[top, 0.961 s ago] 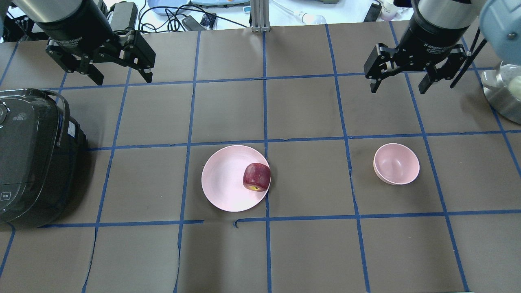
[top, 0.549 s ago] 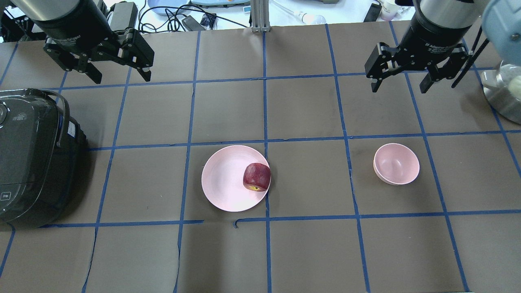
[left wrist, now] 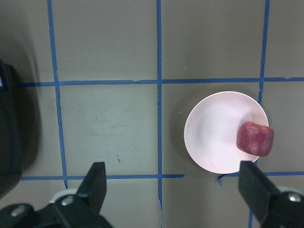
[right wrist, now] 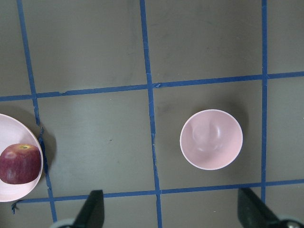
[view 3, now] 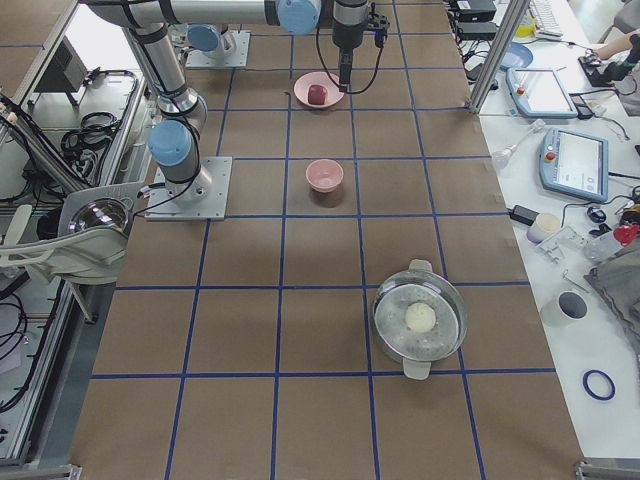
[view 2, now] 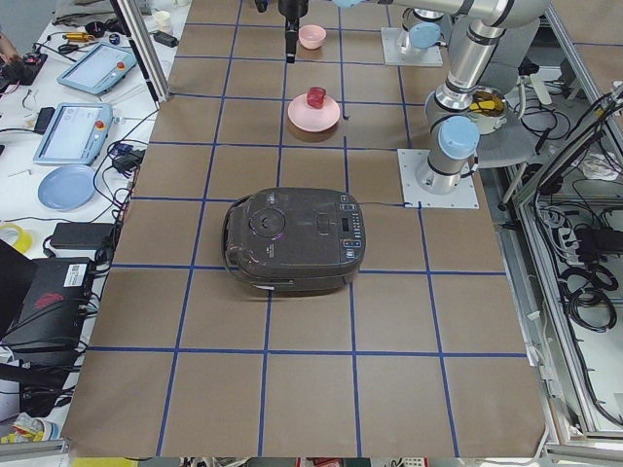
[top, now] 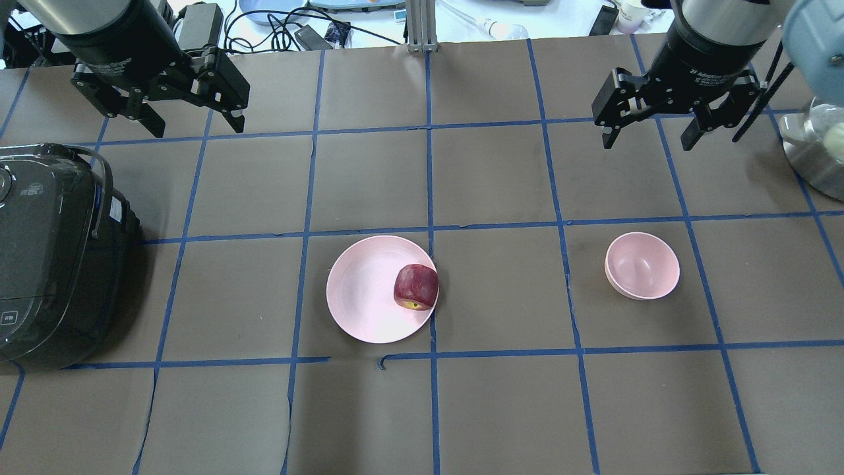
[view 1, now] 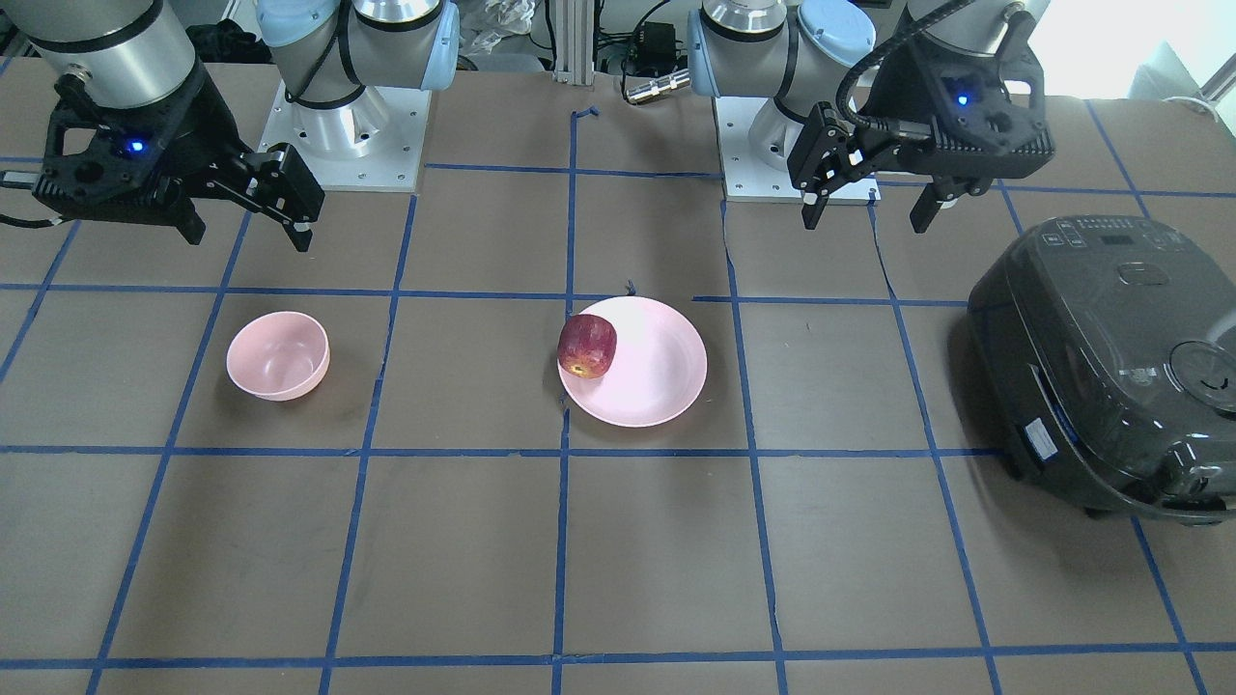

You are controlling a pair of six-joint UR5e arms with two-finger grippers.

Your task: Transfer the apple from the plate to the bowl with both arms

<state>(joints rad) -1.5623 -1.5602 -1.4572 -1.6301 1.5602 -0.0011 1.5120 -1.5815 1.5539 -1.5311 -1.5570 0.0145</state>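
The dark red apple (top: 416,287) lies on the right part of the wide pale pink plate (top: 362,290) at the table's middle; it also shows in the front view (view 1: 587,346) and the left wrist view (left wrist: 255,138). The small pink bowl (top: 642,265) stands empty to the right. My left gripper (top: 195,124) hangs open and empty high at the back left, far from the plate. My right gripper (top: 647,140) hangs open and empty at the back right, behind the bowl. In the right wrist view the bowl (right wrist: 211,139) and the apple (right wrist: 19,164) both show below.
A black rice cooker (top: 53,257) stands at the left edge of the table. A steel pot (top: 814,155) with a pale ball in it stands at the right edge. Blue tape lines grid the brown table (top: 501,409).
Both grippers have stayed in place. The apple, plate and bowl have not moved.
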